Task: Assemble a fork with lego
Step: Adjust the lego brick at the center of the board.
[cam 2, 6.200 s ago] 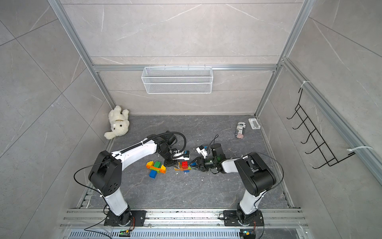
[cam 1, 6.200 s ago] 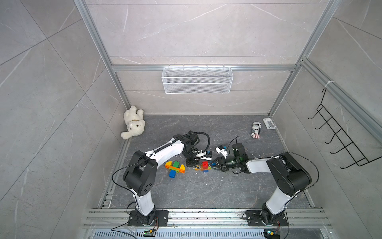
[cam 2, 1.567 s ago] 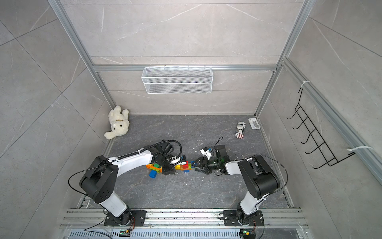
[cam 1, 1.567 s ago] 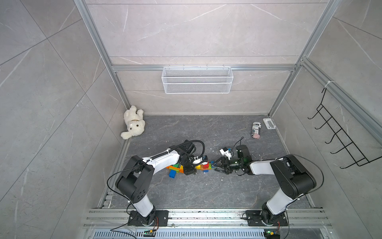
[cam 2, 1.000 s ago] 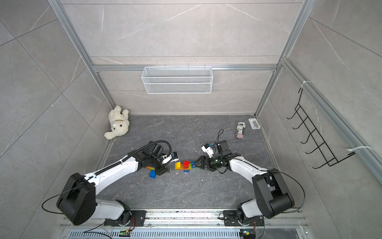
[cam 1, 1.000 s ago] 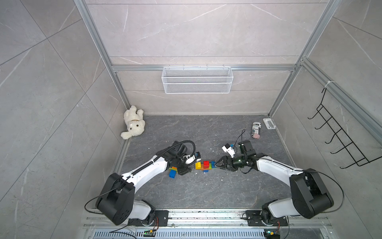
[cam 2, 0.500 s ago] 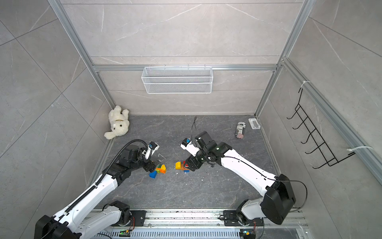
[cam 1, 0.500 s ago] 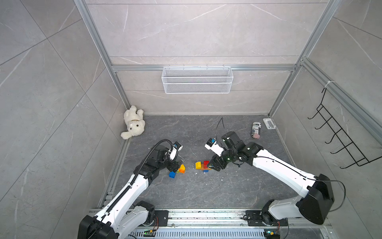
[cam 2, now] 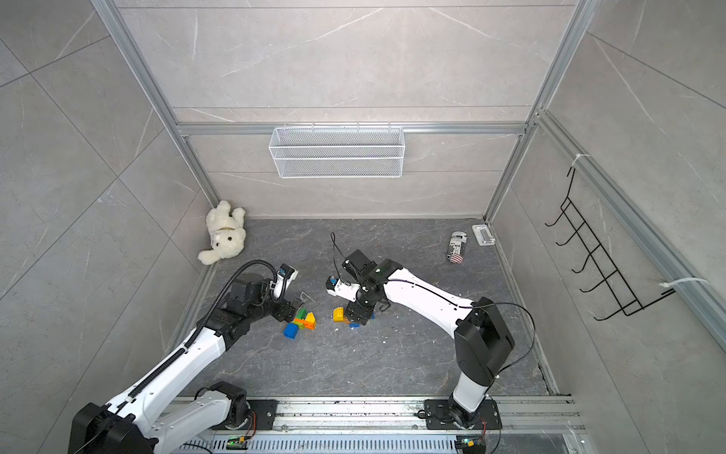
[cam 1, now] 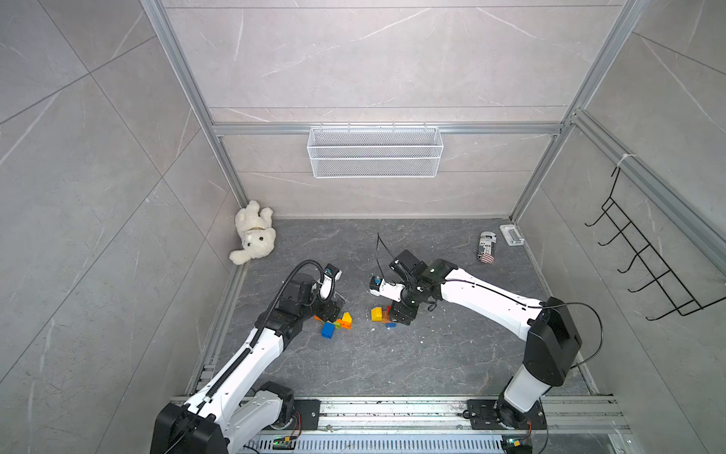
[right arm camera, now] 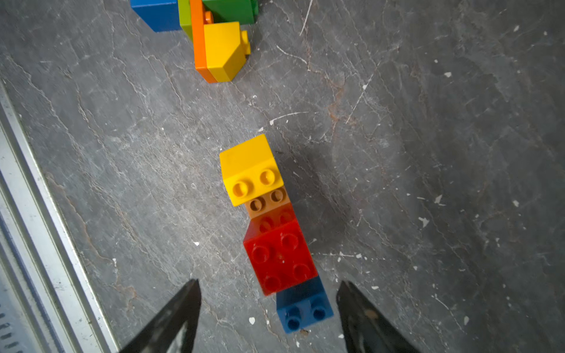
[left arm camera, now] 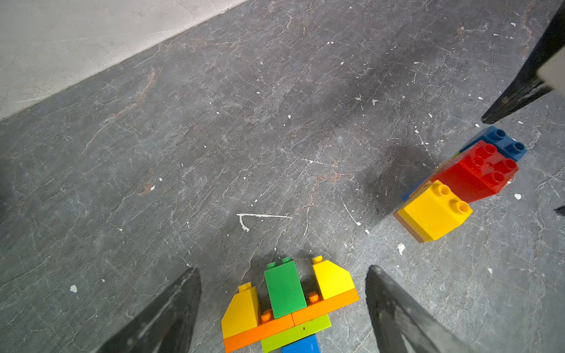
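The lego lies on the dark floor as two separate built pieces. A fork head (left arm camera: 287,299) has two yellow slopes and a green brick on an orange bar, with lime and blue below; it also shows in both top views (cam 1: 341,320) (cam 2: 304,320). A straight piece (right arm camera: 275,244) of yellow, brown, red and blue bricks lies a short way to its right (cam 1: 379,314) (cam 2: 338,314). My left gripper (left arm camera: 282,268) hangs open above the fork head, touching nothing. My right gripper (right arm camera: 269,281) hangs open over the blue end of the straight piece, empty.
A white teddy (cam 1: 253,236) lies in the back left corner. A can (cam 1: 487,245) and a small white object (cam 1: 511,235) lie at the back right. A wire basket (cam 1: 375,157) hangs on the back wall, a hook rack (cam 1: 648,271) on the right wall.
Both arms have lifted away from the bricks. The left gripper opened and drew back to the left. The two built pieces now lie apart on the floor.
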`<action>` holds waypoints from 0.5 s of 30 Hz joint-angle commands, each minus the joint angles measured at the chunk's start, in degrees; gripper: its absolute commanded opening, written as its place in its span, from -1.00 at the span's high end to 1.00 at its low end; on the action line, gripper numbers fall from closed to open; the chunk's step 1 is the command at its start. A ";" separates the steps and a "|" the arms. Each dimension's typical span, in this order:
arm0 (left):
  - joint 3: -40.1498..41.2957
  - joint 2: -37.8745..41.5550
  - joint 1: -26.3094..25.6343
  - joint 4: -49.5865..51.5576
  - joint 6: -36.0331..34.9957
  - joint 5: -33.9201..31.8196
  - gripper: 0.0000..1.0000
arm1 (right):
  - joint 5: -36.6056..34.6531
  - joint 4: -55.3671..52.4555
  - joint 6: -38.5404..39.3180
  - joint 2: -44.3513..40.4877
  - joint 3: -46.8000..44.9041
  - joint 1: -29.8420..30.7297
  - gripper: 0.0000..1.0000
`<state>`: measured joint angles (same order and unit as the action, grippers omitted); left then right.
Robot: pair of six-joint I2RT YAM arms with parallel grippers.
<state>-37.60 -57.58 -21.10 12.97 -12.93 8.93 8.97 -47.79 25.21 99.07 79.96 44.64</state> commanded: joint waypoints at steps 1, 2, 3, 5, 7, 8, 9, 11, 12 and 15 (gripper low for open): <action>-1.33 -0.27 0.36 0.39 1.15 -0.67 -0.73 | -0.74 -0.67 2.55 2.41 1.58 0.45 -0.46; -1.34 -0.55 0.36 0.39 1.35 -0.62 -0.72 | -0.65 -0.59 2.89 2.85 1.46 0.38 -0.44; -1.45 -0.88 0.34 0.47 1.42 -0.62 -0.71 | -0.63 -0.15 3.09 3.11 1.28 0.44 -0.44; -1.48 -1.53 0.36 0.39 1.52 -0.81 -0.69 | -0.20 0.88 3.07 3.77 1.23 0.36 -0.43; -1.72 -1.92 0.38 0.55 1.70 -0.82 -0.68 | -0.23 0.73 3.34 4.95 1.59 0.39 -0.40; -1.83 -2.02 0.45 0.65 1.59 -0.79 -0.68 | -0.29 0.67 3.44 5.37 1.69 0.36 -0.34; -1.86 -1.93 0.45 0.72 1.64 -0.89 -0.67 | -0.36 0.75 3.53 5.67 1.71 0.36 -0.26; -1.73 -1.67 0.40 0.91 1.47 -0.96 -0.67 | 0.58 1.16 3.31 5.54 1.60 0.36 -0.16; -1.55 -1.48 0.45 0.85 1.42 -1.04 -0.67 | 0.77 1.04 3.27 5.82 1.81 0.36 -0.02; -1.51 -1.55 0.53 0.98 1.42 -1.29 -0.66 | 1.91 0.22 2.93 7.10 2.63 0.27 0.33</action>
<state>-37.60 -59.48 -20.95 13.78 -12.36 8.01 9.34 -46.92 28.34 104.55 80.64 44.66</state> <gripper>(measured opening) 0.831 0.358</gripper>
